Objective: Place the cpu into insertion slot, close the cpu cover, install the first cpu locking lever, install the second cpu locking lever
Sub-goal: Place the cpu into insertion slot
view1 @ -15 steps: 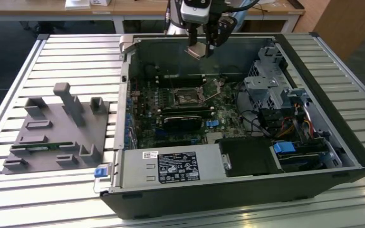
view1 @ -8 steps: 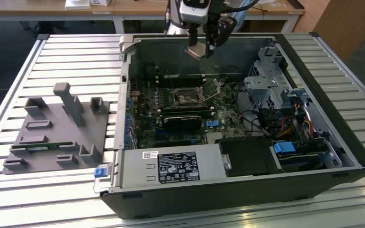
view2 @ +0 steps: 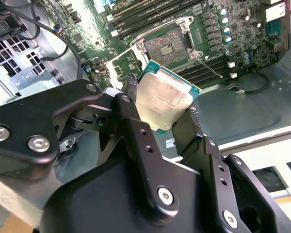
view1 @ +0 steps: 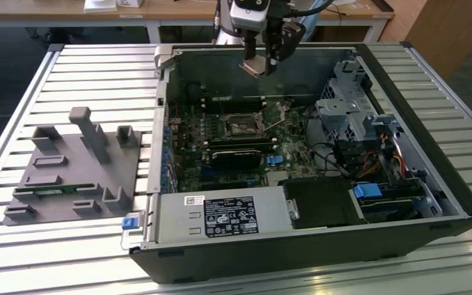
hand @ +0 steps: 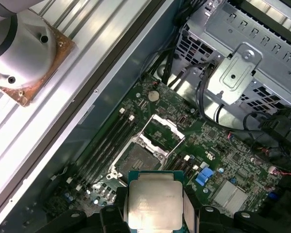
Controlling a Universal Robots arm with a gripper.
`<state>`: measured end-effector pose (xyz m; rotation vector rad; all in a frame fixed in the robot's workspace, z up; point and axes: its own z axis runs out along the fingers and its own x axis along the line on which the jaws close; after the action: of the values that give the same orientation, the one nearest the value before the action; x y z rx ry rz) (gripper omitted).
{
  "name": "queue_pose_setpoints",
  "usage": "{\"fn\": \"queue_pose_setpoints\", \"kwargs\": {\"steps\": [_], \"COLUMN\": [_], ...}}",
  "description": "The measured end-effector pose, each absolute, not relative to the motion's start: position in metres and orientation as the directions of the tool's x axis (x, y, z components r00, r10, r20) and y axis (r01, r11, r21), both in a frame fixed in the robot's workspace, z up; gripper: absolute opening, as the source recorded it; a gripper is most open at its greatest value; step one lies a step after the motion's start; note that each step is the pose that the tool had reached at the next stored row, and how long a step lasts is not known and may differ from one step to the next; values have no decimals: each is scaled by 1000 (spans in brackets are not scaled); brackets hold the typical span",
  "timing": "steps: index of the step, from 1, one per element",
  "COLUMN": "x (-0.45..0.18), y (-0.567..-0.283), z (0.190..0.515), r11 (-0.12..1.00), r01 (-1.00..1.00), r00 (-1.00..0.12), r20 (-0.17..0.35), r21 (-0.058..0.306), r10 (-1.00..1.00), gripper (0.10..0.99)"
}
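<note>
My gripper point(view1: 262, 60) hangs above the rear of the open computer case, shut on the cpu point(view1: 255, 66). Both wrist views show the cpu point(view2: 165, 99) point(hand: 154, 204) as a flat silver square with a green edge, pinched at two opposite sides by the black fingers point(view2: 136, 131). The insertion slot point(view1: 243, 126) point(view2: 167, 46) point(hand: 136, 160) lies uncovered on the green board, some way below the chip. The cpu cover point(hand: 163, 127) stands swung up from the slot's right side. A thin locking lever point(view2: 208, 65) sticks out beside the slot.
Long black memory slots point(hand: 104, 141) run beside the socket. A silver drive cage point(view1: 343, 117) and loose cables point(view1: 334, 157) fill the case at the exterior view's right. The power supply point(view1: 219, 218) sits at the front. A grey fixture point(view1: 72, 172) lies on the slatted table.
</note>
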<state>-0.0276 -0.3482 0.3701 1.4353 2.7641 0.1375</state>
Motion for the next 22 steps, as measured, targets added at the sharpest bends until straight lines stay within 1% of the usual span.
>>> {"fn": "queue_pose_setpoints", "kwargs": {"steps": [16, 22], "x": [-28, -28], "y": [-347, -347], "z": [368, 368], "r11": [448, 418], "r01": [889, 904], "r00": [-452, -421], "r20": [19, 19], "r21": [89, 89], "r10": [892, 907], "gripper": [537, 537]}}
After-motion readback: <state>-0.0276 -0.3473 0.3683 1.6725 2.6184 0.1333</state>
